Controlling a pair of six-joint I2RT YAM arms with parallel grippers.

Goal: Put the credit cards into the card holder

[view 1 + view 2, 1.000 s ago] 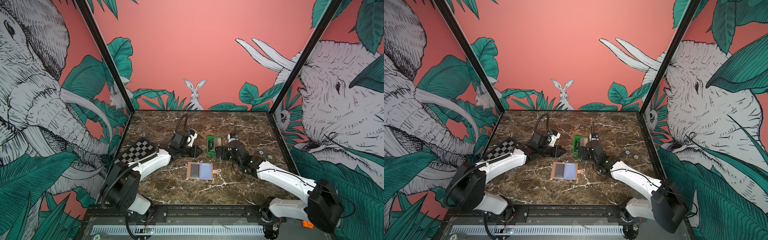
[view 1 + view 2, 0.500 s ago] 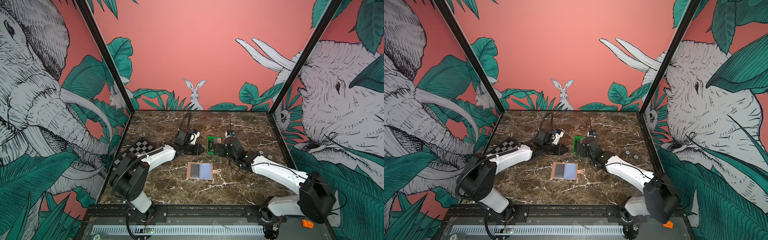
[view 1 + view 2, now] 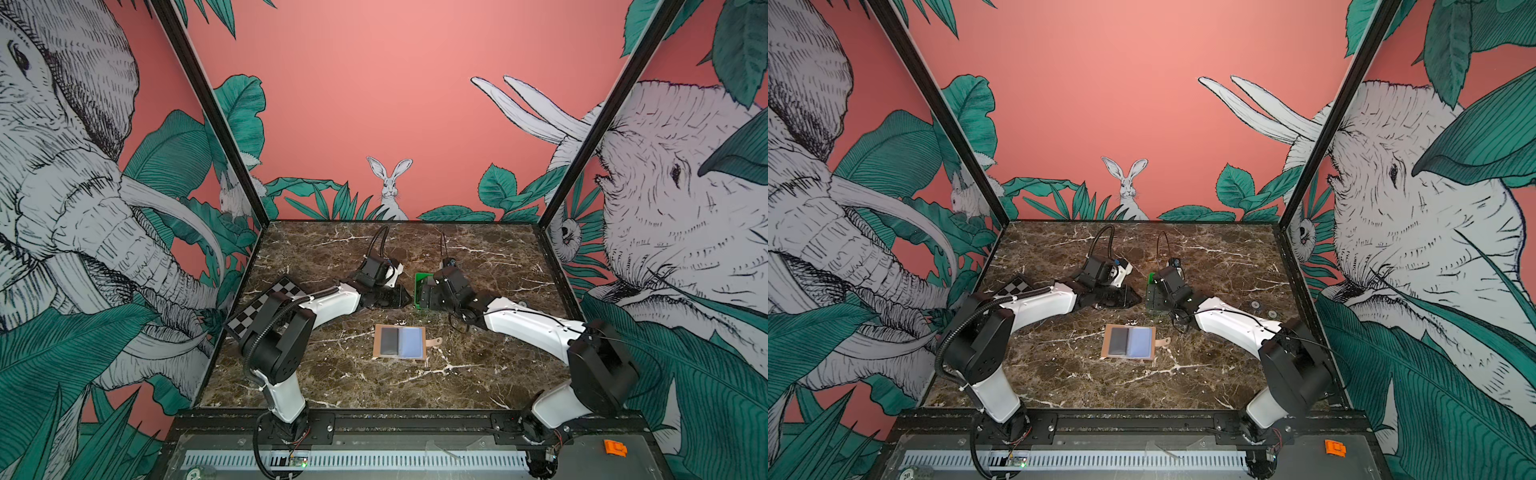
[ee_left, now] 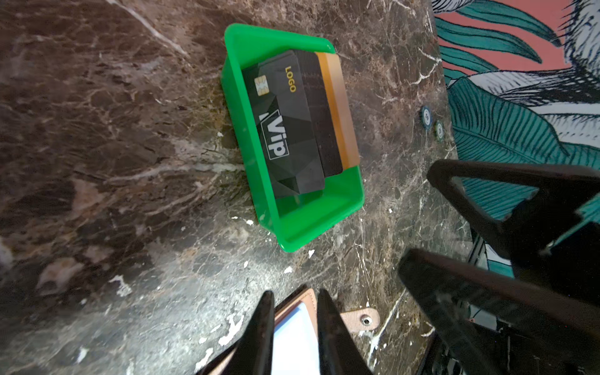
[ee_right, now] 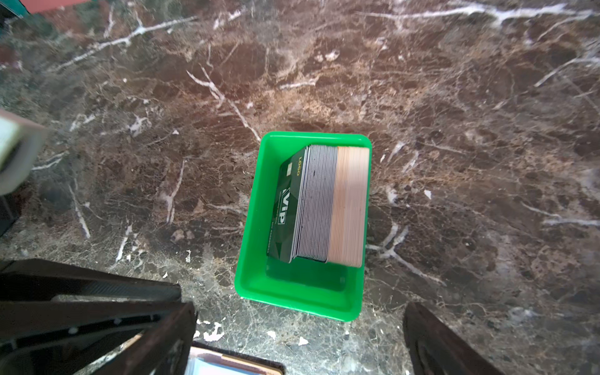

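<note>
Surface: dark brown marble-look tabletop (image 3: 316,374), white veins; jungle-mural walls.
Card holder (image 3: 400,341): lies open, flat, near centre; grey and blue sleeves still empty.
Credit cards (image 4: 293,125): stacked on edge in green tray (image 5: 250,259).
Right gripper (image 5: 298,337): fingers wide apart, empty, above the tray.
Left gripper (image 4: 293,328): narrow gap, nothing held.
Step advice: pinch only the outer VIP card, lifting straight up.
</note>
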